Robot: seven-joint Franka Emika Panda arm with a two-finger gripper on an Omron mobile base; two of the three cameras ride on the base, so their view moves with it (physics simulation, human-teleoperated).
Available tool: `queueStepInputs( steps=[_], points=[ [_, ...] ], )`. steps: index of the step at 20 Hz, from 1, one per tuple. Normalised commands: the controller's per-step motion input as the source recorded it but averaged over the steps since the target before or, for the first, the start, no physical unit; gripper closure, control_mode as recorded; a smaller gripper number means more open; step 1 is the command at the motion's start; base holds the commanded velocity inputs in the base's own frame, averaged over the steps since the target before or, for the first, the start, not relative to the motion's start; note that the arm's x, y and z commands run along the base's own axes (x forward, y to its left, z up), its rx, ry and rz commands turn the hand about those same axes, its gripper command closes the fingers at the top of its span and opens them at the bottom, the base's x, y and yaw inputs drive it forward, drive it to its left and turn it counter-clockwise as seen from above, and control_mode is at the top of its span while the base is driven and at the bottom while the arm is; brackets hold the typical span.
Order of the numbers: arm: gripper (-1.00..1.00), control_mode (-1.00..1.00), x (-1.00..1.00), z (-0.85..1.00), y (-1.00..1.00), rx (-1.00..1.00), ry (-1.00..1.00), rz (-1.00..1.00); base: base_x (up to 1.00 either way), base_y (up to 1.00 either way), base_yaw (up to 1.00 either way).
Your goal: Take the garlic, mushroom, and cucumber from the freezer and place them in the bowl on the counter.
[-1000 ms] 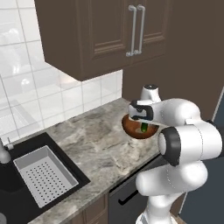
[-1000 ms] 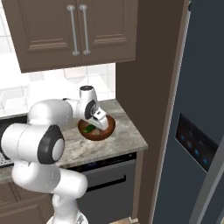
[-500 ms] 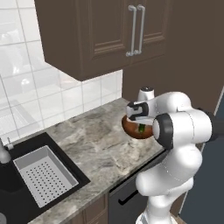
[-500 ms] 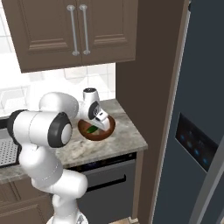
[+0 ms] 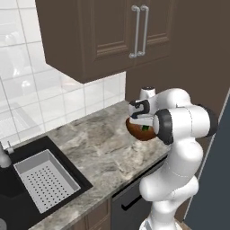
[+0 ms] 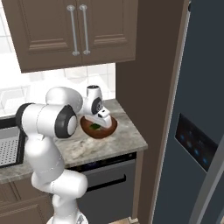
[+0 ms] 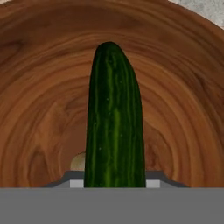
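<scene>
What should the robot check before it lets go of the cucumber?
1. Cucumber is over the bowl: ok, wood all around it in the hand view.
2. Gripper is low at the bowl: ok.
3. Bowl sits on the counter, away from the edge: ok.
4. Cucumber already resting on the bowl's bottom: cannot tell.
5. Room for it inside: ok, just a small pale lump peeks out beside it.
6. Jaws have let go: cannot tell.

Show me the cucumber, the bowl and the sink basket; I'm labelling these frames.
cucumber [image 7: 114, 118]: hand view, middle of its dark green body.
bowl [image 6: 107, 130]: right base view, outer wall at the front right.
sink basket [image 5: 42, 181]: left base view, perforated floor.
</scene>
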Motion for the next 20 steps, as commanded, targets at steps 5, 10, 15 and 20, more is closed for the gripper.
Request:
queueStepInputs(
  steps=[5, 10, 15, 20],
  points=[
    [-1.00, -1.00, 0.02, -0.02, 0.00, 0.00, 0.02, 0.00, 0.00, 0.00, 0.00],
    [-1.00, -1.00, -0.05, 0.00, 0.00, 0.00, 0.00, 0.00, 0.00, 0.00, 0.00],
    [-1.00, -1.00, -0.25, 0.05, 0.00, 0.00, -0.02, 0.00, 0.00, 0.00, 0.00],
    [-1.00, -1.00, -0.44, 0.15, 0.00, 0.00, -0.09, 0.00, 0.00, 0.00, 0.00]
  ],
)
